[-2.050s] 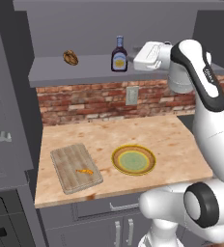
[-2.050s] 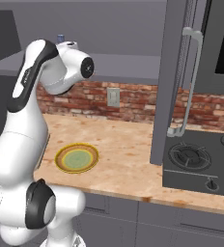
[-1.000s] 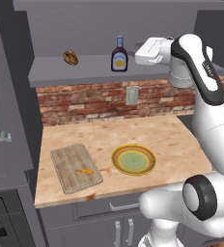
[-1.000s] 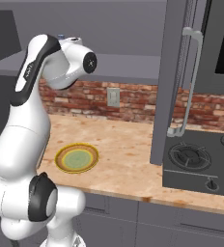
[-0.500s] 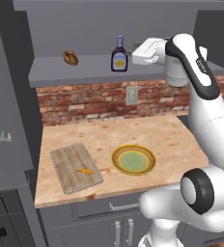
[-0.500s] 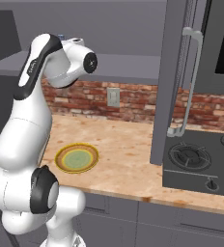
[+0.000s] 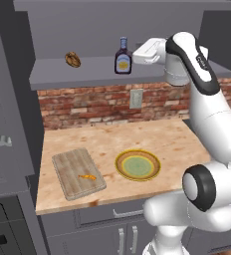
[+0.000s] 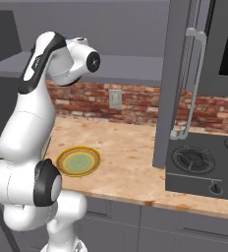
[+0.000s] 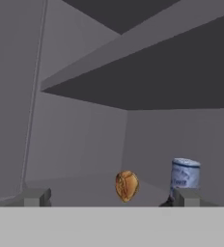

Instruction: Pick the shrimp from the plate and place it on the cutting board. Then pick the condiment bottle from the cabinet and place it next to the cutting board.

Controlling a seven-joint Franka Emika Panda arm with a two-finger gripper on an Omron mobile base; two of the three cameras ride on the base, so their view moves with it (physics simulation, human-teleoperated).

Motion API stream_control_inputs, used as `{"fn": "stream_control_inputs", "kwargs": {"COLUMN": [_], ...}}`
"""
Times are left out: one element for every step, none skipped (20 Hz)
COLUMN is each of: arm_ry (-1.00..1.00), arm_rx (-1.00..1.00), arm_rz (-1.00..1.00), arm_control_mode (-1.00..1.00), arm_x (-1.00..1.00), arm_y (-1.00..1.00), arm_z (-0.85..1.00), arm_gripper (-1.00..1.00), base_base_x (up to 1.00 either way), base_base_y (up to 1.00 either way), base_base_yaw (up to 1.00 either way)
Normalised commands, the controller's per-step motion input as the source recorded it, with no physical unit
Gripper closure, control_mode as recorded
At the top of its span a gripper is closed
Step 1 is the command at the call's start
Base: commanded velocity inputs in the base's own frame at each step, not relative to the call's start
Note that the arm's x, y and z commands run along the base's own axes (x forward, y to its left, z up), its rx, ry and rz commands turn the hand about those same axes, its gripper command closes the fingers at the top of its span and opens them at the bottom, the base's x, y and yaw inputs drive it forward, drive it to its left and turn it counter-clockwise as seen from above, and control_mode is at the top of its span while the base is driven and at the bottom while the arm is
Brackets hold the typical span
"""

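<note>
The cabinet (image 7: 87,74) is an open grey shelf above the brick wall, high over the counter (image 7: 177,142), so the arm (image 7: 207,99) stands raised to its level rather than bent down to the worktop. On the counter's left lies the board (image 7: 77,173), and just right of it, apart from it, the plate (image 7: 137,165), now bare in its green centre. The shrimp (image 7: 88,176) rests on the near right part of the board, so the first half of the task looks finished and the reach up is for the second half.

The bottle (image 7: 122,56) stands upright on the shelf, right of a brown lump (image 7: 72,60) that is well apart from it. The gripper (image 7: 143,52) hovers at shelf height just right of the bottle, pointing left toward it, with its jaws spread wide and nothing between them. In the hand view the bottle (image 9: 184,174) sits near the right fingertip and the lump (image 9: 126,185) near the middle, so the hand probably needs to shift sideways to centre the bottle before closing on it.
</note>
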Motion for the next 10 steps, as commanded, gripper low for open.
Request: {"fn": "stream_control_inputs", "kwargs": {"arm_ry": [0.00,0.00,0.00,0.00,0.00,0.00,0.00,0.00,0.00,0.00], "arm_rx": [0.00,0.00,0.00,0.00,0.00,0.00,0.00,0.00,0.00,0.00], "arm_rz": [0.00,0.00,0.00,0.00,0.00,0.00,0.00,0.00,0.00,0.00], "arm_control_mode": [-1.00,-1.00,-1.00,-1.00,-1.00,-1.00,-1.00,-1.00,-1.00,-1.00], "arm_x": [0.22,0.22,0.23,0.23,0.24,0.25,0.25,0.24,0.25,0.24], "arm_y": [0.00,0.00,0.00,0.00,0.00,0.00,0.00,0.00,0.00,0.00], "arm_z": [0.00,0.00,0.00,0.00,0.00,0.00,0.00,0.00,0.00,0.00], "arm_gripper": [-1.00,-1.00,-1.00,-1.00,-1.00,-1.00,-1.00,-1.00,-1.00,-1.00], "base_base_x": [0.00,0.00,0.00,0.00,0.00,0.00,0.00,0.00,0.00,0.00], "base_base_y": [0.00,0.00,0.00,0.00,0.00,0.00,0.00,0.00,0.00,0.00], "base_base_yaw": [0.00,0.00,0.00,0.00,0.00,0.00,0.00,0.00,0.00,0.00]}}
